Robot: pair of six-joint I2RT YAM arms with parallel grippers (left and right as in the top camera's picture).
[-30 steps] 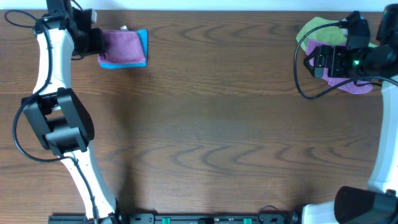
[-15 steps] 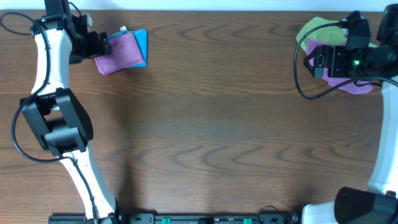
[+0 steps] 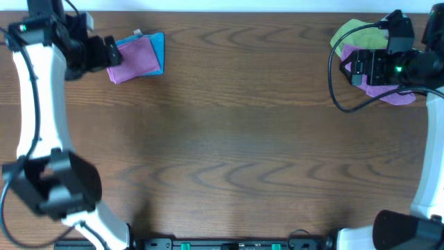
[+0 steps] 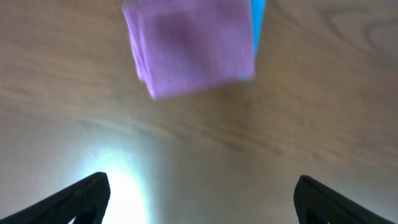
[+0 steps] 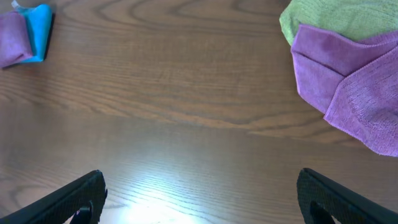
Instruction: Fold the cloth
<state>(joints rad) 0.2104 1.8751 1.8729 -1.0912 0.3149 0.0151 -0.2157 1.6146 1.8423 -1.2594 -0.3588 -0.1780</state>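
Note:
A folded purple cloth (image 3: 136,60) lies on a folded blue cloth (image 3: 158,46) at the table's far left; both show in the left wrist view, the purple one (image 4: 189,43) blurred over the blue edge (image 4: 257,25). My left gripper (image 3: 104,53) is open and empty just left of them, apart from them. At the far right, an unfolded purple cloth (image 3: 388,94) lies over a green cloth (image 3: 361,32); the right wrist view shows the purple (image 5: 354,93) and the green (image 5: 342,18). My right gripper (image 3: 355,69) is open and empty beside that pile.
The brown wooden table (image 3: 236,139) stretches between the two piles. The folded stack also shows far off in the right wrist view (image 5: 25,34). A black cable (image 3: 340,104) loops from the right arm over the table's far right.
The left gripper let go of the folded purple cloth and drew back to the left, and the cloth now lies slightly askew on the blue one. The right arm has not moved.

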